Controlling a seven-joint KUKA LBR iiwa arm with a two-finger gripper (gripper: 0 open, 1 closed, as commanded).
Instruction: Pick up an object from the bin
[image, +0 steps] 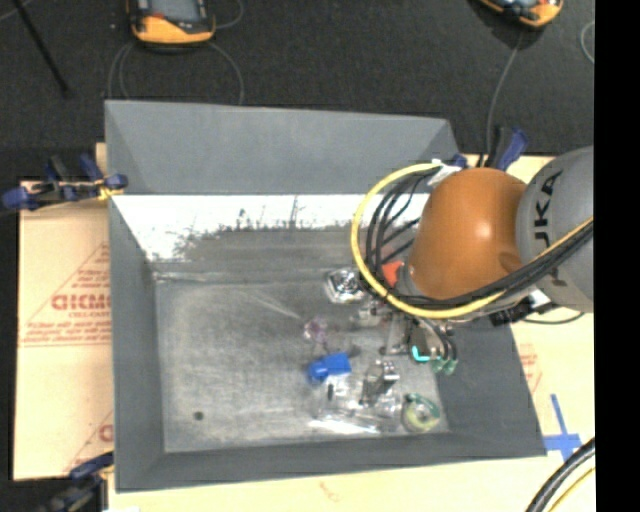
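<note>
bin (135, 330): things lie in right half of floor | hand (383, 378): over that cluster, arm in from right | small block (328, 368): just left of hand | wrapper heap (345, 412): before block | ring (420, 413): right of heap | crumpled piece (343, 284): behind all, near far wall

The grey arm (565, 225) enters from the right. Its orange domed wrist cover (465, 235) is looped by black and yellow cables (372, 250). The pincer (383, 372) hangs below, pointing downward, right of centre.
</note>
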